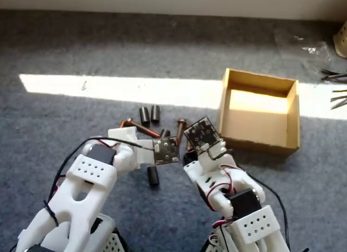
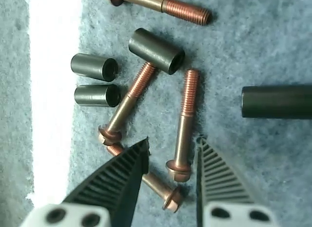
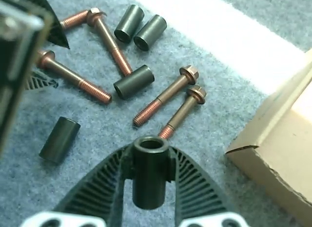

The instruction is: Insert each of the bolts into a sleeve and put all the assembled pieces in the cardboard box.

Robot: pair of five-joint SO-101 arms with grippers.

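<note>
My left gripper (image 2: 173,139) is open, its jaws standing on either side of a copper bolt (image 2: 183,120) that lies on the grey carpet. Another bolt (image 2: 127,102) lies beside it with its tip at a dark sleeve (image 2: 156,50), a third bolt (image 2: 161,188) is half under one finger, and one more bolt (image 2: 161,3) lies apart. My right gripper (image 3: 148,154) is shut on a dark sleeve (image 3: 148,180), held upright with its bore showing. Two bolts (image 3: 168,92) lie just beyond it. The cardboard box (image 1: 255,141) stands open to the right of both arms.
Two sleeves (image 1: 149,113) lie side by side near the sunlit strip, and a loose sleeve (image 1: 153,176) lies by the left arm (image 1: 87,176). The box corner (image 3: 278,154) is close beside the right gripper. The two wrists nearly meet over the parts.
</note>
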